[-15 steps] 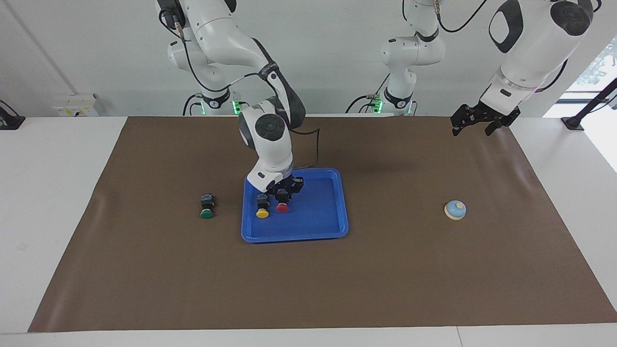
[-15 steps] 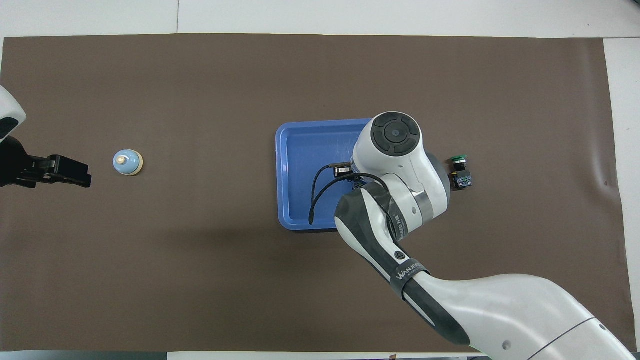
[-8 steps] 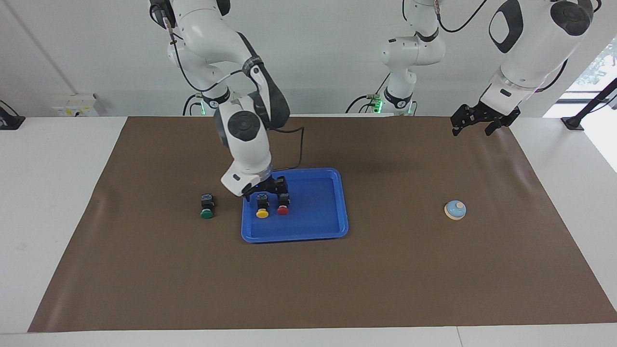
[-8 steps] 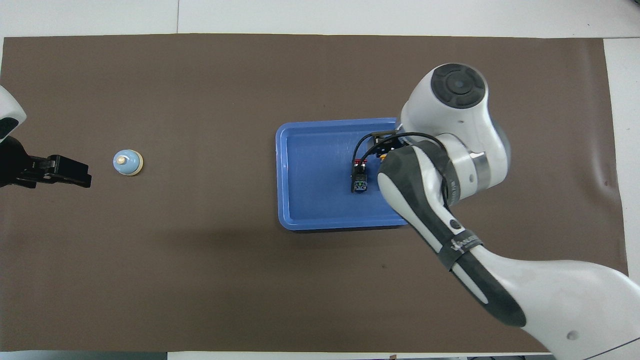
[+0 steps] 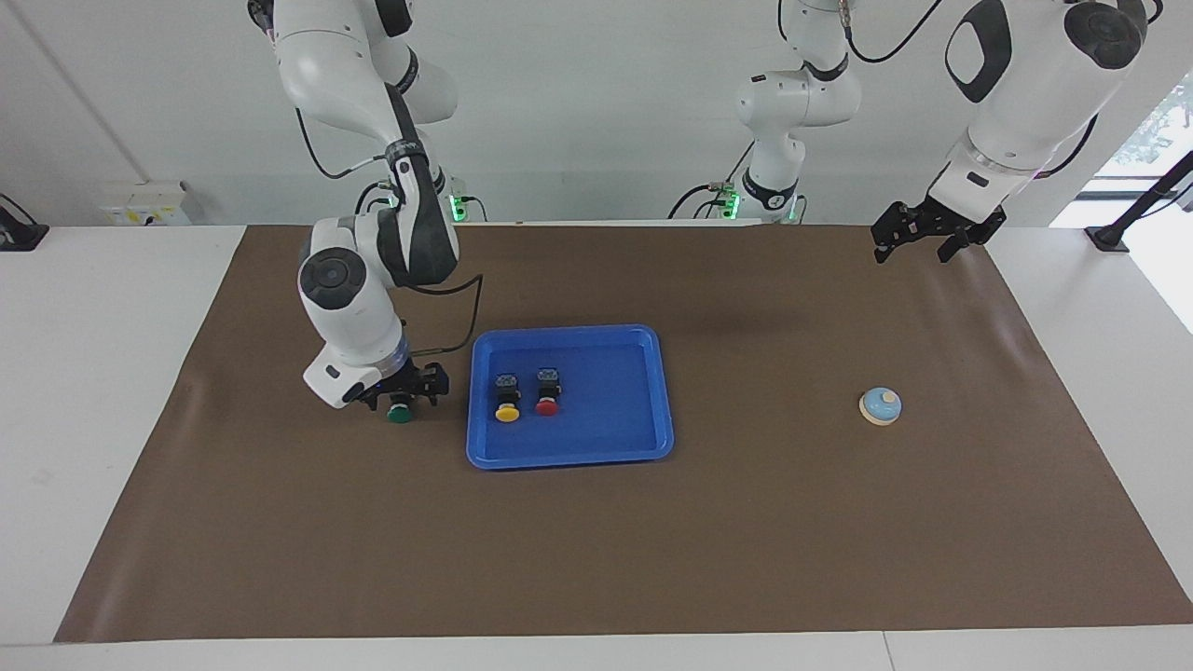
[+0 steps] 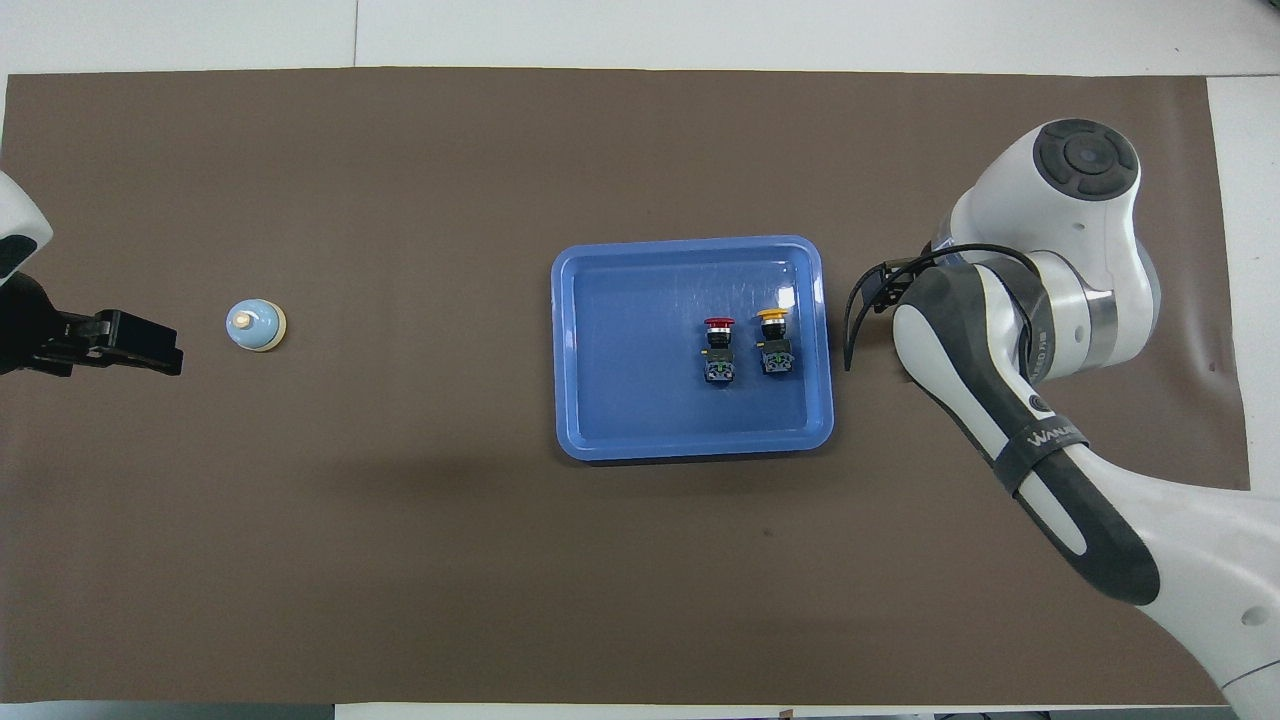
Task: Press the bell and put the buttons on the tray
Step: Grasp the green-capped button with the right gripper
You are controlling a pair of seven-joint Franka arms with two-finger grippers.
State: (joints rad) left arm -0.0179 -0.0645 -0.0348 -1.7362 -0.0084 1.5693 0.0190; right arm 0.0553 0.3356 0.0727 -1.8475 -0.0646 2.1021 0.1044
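The blue tray [image 5: 569, 457] lies mid-table and also shows in the overhead view [image 6: 690, 450]. The yellow button [image 5: 507, 408] and the red button [image 5: 547, 401] lie side by side in it, also seen from overhead as yellow [image 6: 773, 345] and red [image 6: 718, 350]. The green button [image 5: 399, 416] lies on the mat beside the tray, toward the right arm's end. My right gripper [image 5: 401, 396] is over it, open, with its fingers still above the button. From overhead the arm hides this button. The bell [image 5: 880, 406] stands toward the left arm's end. My left gripper [image 5: 923, 238] waits raised, away from the bell.
A brown mat [image 5: 746, 522] covers most of the white table. The bell also shows in the overhead view [image 6: 256, 326], with the left gripper [image 6: 140, 345] beside it. The right arm's wrist [image 6: 1040, 290] hangs over the mat beside the tray.
My right gripper let go of the red button in the tray, then moved off the tray and came over the green button. The left arm has not moved.
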